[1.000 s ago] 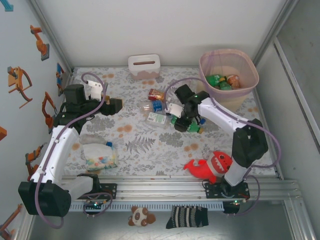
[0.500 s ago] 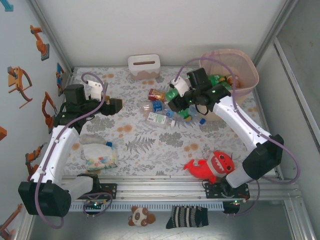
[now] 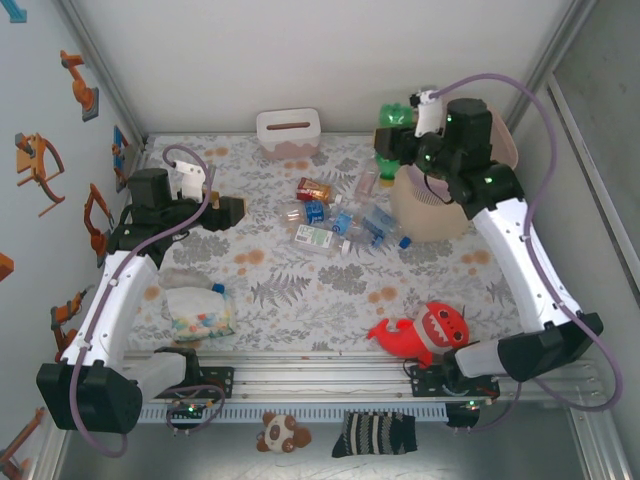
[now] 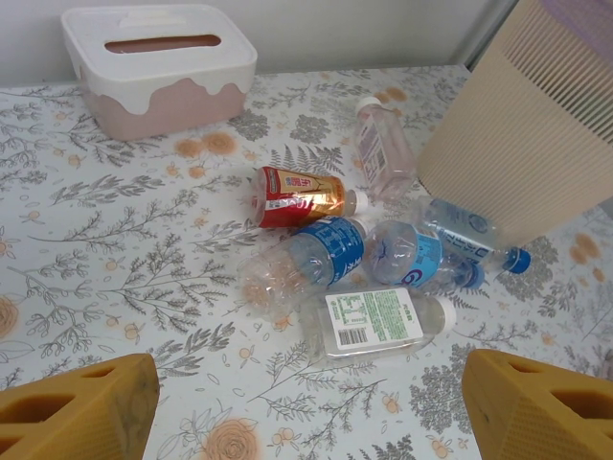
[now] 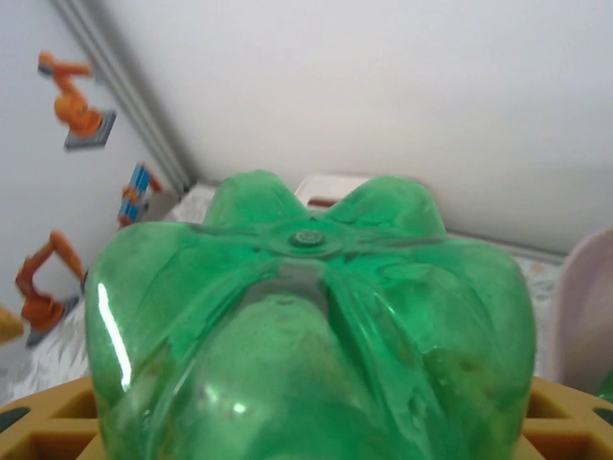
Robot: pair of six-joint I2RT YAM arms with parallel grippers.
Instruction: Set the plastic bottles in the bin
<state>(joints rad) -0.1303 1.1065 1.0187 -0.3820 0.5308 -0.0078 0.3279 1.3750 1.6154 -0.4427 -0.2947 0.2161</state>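
Right hand point(image 3: 398, 146): pinching a green bottle point(image 5: 306, 307), held high at the left rim of the bin point(image 3: 428, 212). The bottle's base faces the wrist camera.

Left hand point(image 3: 236, 210): fingers spread wide, holding nothing, well above the bench point(image 4: 115, 278) to the left of the bottles.

Several loose bottles point(image 4: 374, 321) lie on their sides in a cluster on the bench, just beside the bin's wall.

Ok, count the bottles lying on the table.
6, all left of the bin: copper-brown bottle, pinkish bottle, blue-labelled bottle, second blue-labelled bottle, blue-capped bottle at the bin's foot, white-labelled bottle. The bin may hide more.
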